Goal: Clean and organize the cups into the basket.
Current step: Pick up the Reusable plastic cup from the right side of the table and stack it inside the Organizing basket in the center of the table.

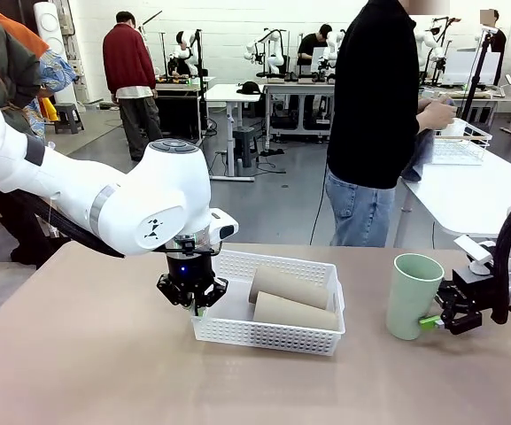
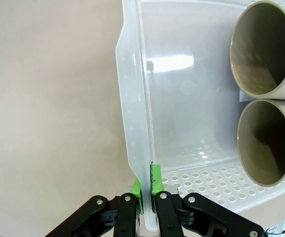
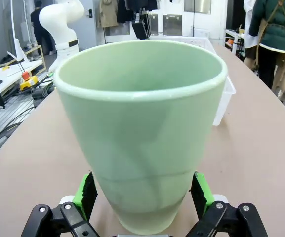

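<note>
Nearest the robot, the table (image 1: 78, 372) lies bare in front of the basket (image 1: 273, 336), with open room right up to the basket's near long wall. The left hand (image 1: 197, 305) (image 2: 147, 185) is clenched on the basket's left short wall (image 2: 132, 98), its green pads (image 2: 156, 177) pinching the thin rim from inside and outside. Inside the basket, toward its right end, two brown cups (image 1: 289, 285) (image 2: 265, 47) lie on their sides, side by side, mouths toward that left wall, and the floor in the basket's left half is free. Right of the basket, apart from its right wall, the mint cup (image 1: 413, 297) (image 3: 142, 123) stands upright on the table. The right hand (image 1: 432, 323) (image 3: 142, 197) is released, its fingers (image 3: 85, 195) spread either side of the cup's base. Whether they touch the cup I cannot tell. Beyond the basket a bare strip runs to the table's far edge, where a person (image 1: 375, 106) stands.
</note>
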Controlling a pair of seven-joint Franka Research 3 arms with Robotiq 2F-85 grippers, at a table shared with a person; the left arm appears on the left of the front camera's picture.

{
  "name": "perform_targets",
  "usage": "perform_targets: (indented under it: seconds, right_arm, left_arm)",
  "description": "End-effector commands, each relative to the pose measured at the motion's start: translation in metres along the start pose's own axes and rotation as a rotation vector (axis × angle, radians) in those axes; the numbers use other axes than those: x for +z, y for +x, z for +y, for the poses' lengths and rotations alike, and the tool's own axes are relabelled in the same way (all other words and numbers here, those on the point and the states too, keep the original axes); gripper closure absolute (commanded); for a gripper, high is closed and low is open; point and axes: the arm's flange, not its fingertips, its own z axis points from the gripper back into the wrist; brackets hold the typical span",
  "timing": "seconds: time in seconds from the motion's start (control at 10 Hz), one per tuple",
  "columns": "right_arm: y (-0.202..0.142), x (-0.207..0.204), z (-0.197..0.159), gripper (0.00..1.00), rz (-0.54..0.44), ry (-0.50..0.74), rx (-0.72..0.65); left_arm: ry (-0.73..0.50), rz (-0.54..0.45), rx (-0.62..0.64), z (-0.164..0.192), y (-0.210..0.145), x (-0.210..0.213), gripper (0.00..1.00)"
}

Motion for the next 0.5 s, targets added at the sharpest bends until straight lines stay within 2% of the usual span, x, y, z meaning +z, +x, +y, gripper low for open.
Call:
perform_targets:
  seconds: [0.0, 0.1, 0.2, 0.3, 0.4]
  right_arm:
    - [0.0079, -0.0076, 0.0003, 0.0, 0.028, 0.034, -0.02]
    - [0.0092, -0.0088, 0.0014, 0.0, 0.025, 0.069, -0.001]
    - [0.0096, -0.0081, 0.0037, 0.41, 0.017, 0.107, 0.013]
    - [0.0074, -0.0062, 0.0034, 0.59, 0.005, 0.108, 0.009]
    - [0.0065, -0.0034, 0.0033, 1.0, -0.008, 0.102, 0.004]
  left_arm:
    - [-0.006, -0.015, -0.006, -0.0008, 0.0004, 0.0025, 1.0]
    - [-0.006, -0.015, -0.006, -0.0008, 0.0004, 0.0025, 1.0]
    - [-0.006, -0.015, -0.006, -0.0008, 0.0004, 0.0025, 1.0]
    - [-0.006, -0.015, -0.006, -0.0008, 0.0004, 0.0025, 1.0]
    - [-0.006, -0.015, -0.006, -0.0008, 0.0004, 0.0025, 1.0]
